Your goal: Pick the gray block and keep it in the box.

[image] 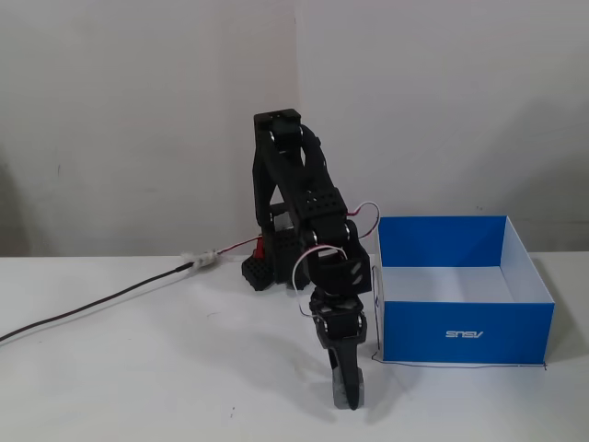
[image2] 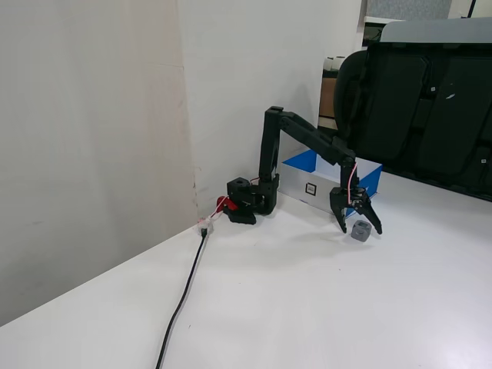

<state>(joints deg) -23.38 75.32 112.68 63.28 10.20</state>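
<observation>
The gray block (image2: 360,230) sits on the white table, small and dark gray. My gripper (image2: 360,231) is open and points down, with one finger on each side of the block, close to the table. In a fixed view from the front, the gripper (image: 349,394) largely hides the block (image: 351,398); only a gray patch shows at the fingertips. The box (image: 465,333) has blue walls, a white inside and a white logo. It stands just right of the gripper there and looks empty. In the other fixed view the box (image2: 306,163) is behind the arm.
The arm's base (image: 271,265) stands by the wall at the back. A black cable (image2: 181,298) runs from the base across the table toward the front left. A black office chair (image2: 430,108) stands beyond the table's far edge.
</observation>
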